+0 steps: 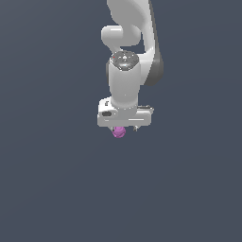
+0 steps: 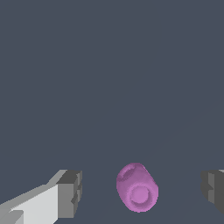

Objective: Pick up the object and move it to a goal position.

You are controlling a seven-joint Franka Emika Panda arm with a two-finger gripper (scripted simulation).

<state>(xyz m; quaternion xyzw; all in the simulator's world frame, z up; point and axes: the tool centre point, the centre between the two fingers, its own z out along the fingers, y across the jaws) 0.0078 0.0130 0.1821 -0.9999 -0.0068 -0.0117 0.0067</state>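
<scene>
Wrist view shows the small magenta-purple rounded ball [image 2: 137,193] sitting between the two dark grey fingertips [image 2: 70,193] of the white claw [image 2: 142,192]. The claw is spread wide. One fingertip is on one side of the ball and the other fingertip [image 2: 213,190] is on the other side. There is a gap of flat dark grey-blue counter [image 2: 109,78] on each side of the ball, so no fingertip touches it. The ball sits a little nearer to the fingertip with the white arm piece behind it. The ball has a round flat face with a small ring on it, and a dent near its other end.

In the exterior view, the big white robot arm [image 1: 125,80] hangs straight down over the counter [image 1: 47,179]. The white claw [image 1: 125,127] is at the lowest end of the arm. The little purple ball [image 1: 119,132] peeks out just under the claw body, a bit toward the exterior view's left. Most of the fingertips are hidden there, so only the wrist view shows them well.
</scene>
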